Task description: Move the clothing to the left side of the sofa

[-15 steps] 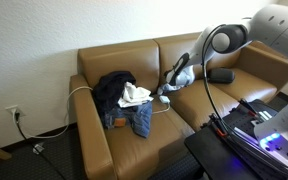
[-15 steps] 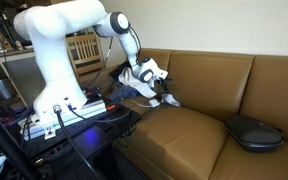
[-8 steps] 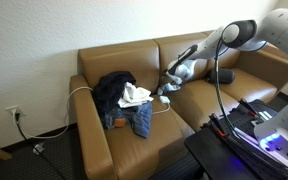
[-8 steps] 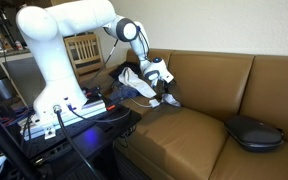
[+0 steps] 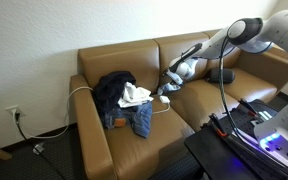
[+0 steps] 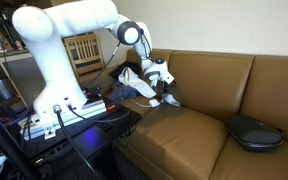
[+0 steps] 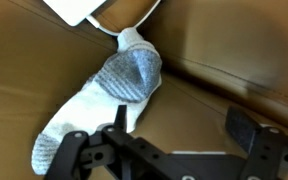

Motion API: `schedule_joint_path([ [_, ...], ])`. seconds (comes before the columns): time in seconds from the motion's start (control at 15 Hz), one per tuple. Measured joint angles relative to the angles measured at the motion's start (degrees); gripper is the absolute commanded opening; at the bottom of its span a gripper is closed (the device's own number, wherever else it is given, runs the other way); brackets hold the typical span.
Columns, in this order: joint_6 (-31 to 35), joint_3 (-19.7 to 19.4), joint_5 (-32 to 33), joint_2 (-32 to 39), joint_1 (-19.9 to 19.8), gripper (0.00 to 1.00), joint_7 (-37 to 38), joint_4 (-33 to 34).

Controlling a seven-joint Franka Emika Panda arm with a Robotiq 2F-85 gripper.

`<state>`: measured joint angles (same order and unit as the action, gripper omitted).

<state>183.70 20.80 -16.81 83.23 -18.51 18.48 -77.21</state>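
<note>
We saw the clothing heaped in a pile on the end seat of the sofa, beside the arm nearest the wall outlet: blue jeans at the front, a dark top behind and a white shirt on top. A thin white cable ran over that arm toward the pile. The gripper hung low over the middle seat, just beside the pile but apart from it. In the wrist view its fingers stood wide apart and held nothing, and a white-grey sock lay on the leather beside and ahead of the left one. A flat black object rested on the far seat, well away.
</note>
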Motion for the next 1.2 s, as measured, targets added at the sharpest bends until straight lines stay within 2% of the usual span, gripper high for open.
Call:
schedule_joint_path([
  [0.13,-1.6,3.8,0.7,1.3,-3.6,1.0,-3.2,0.6],
  [0.27,-2.7,6.1,0.7,1.4,-5.6,1.0,-5.1,0.3],
  [0.4,-4.0,7.2,0.4,1.3,-6.1,1.0,-5.7,0.4],
  [0.53,-5.8,6.7,0.0,1.2,-5.6,1.0,-5.7,0.6],
  [0.67,-8.2,2.2,-1.2,1.1,-2.4,1.0,-4.4,1.8],
  [0.93,-10.6,-11.5,-2.9,1.1,8.6,1.0,2.2,3.9],
  [1.2,-10.3,-18.4,-3.6,1.2,15.7,1.0,6.7,3.9],
])
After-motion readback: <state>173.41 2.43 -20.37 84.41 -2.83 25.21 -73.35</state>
